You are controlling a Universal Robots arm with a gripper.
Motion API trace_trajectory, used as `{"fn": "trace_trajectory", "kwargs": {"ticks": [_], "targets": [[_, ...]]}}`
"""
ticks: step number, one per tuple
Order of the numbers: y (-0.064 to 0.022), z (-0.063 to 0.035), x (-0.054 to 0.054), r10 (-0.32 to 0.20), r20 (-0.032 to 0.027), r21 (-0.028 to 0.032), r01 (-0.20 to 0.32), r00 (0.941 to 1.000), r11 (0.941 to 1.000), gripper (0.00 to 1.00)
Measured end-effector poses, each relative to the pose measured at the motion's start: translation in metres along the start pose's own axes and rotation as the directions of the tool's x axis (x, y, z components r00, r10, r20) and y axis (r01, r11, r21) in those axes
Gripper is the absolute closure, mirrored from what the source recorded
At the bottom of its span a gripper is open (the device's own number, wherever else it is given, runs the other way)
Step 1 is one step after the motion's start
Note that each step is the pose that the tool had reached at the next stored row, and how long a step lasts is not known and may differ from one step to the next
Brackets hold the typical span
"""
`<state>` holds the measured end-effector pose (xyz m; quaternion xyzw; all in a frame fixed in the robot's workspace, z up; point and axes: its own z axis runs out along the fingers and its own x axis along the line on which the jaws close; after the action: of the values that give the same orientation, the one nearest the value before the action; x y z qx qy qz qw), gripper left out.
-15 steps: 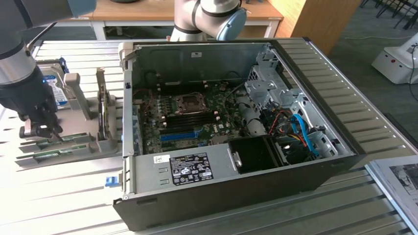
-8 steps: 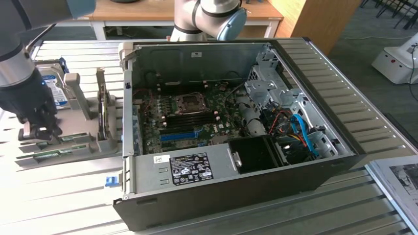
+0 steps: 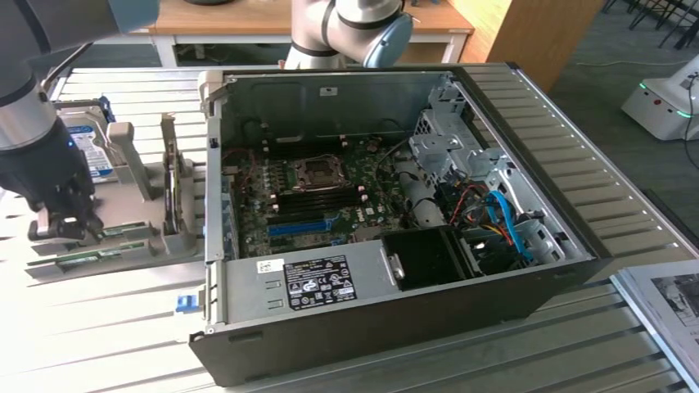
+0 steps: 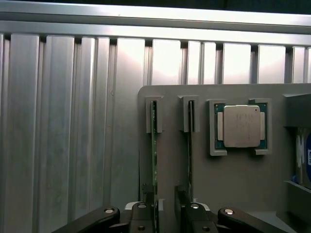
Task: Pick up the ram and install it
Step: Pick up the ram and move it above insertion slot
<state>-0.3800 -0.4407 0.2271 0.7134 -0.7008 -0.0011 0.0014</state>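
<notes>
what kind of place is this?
Looks like a robotics lab bench for PC assembly: an open computer case on a slatted metal table, a grey holder with ram sticks and a processor, and a wooden desk behind.

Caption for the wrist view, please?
Open gripper close above ram sticks standing in a grey holder, CPU alongside.

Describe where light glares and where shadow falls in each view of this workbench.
Wrist view: strong glare on the metal table slats, and a soft sheen on the processor's lid. Exterior view: the slats at the exterior view's left are washed bright, while the computer case is shaded inside.
</notes>
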Motion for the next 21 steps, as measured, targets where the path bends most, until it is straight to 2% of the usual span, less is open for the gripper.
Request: {"fn": "trace_trajectory", "kwargs": {"ticks": [21], "targets": [[-0.0023,0.0000,0.0007,-0.016,-0.0001,-0.0001,0.016,0.9999,0.9999,0.69]]}}
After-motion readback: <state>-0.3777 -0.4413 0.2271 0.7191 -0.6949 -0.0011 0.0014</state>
